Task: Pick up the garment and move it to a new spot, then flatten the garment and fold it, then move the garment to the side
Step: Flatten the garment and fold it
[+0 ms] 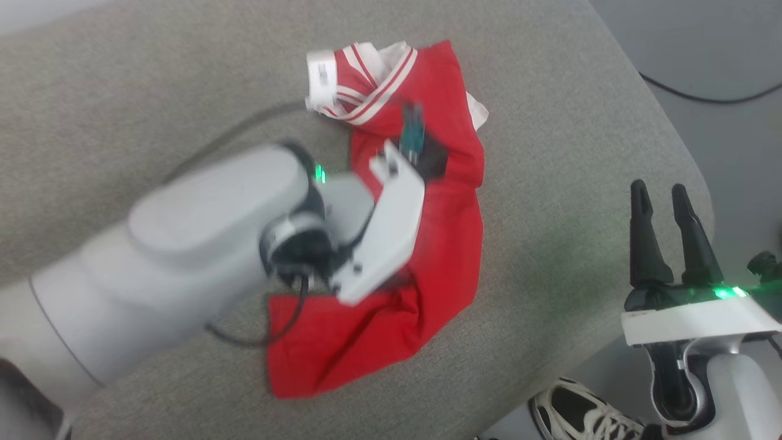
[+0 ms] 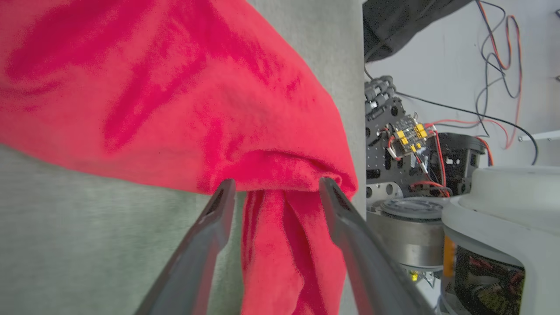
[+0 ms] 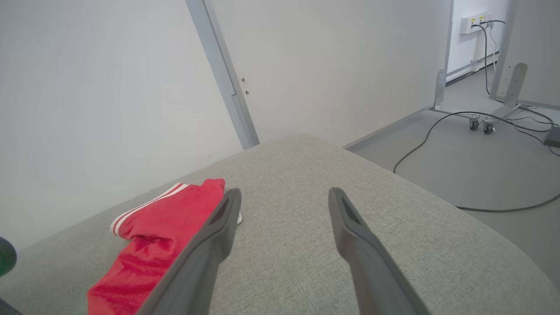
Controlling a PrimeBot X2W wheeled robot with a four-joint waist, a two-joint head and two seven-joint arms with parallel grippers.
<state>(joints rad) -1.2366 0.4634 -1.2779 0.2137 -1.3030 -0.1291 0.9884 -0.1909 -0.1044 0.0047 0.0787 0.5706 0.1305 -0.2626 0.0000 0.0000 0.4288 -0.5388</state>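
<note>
At the centre of the head view, the garment [image 1: 452, 244] lay crumpled on the grey fabric-covered counter [image 1: 580, 153]. It ran as one long red strip from the upper middle of the frame down to the lower middle. Its white striped trim was turned open at the top end, so a white inner panel showed. Judging by those bunched folds, it had not been flattened yet. The left pincer [image 2: 276, 181] stood over the middle of the strip, pointing down into it. In the left wrist view it was released, its two dark fingers spread on either side of a raised ridge of red cloth without pinching it. That placement suited gathering the ridge for a lift or a tug, though which was meant could not be told. The right pincer [image 1: 658, 189] was released too and grasped nothing. It was held at the lower right of the head view, well apart from the cloth and near the counter's rounded edge, probably to keep clear of the working arm. Counted: one garment, two pincers with two fingers each, and one black-and-white shoe [image 1: 577, 412] on the floor at the lower right.
</note>
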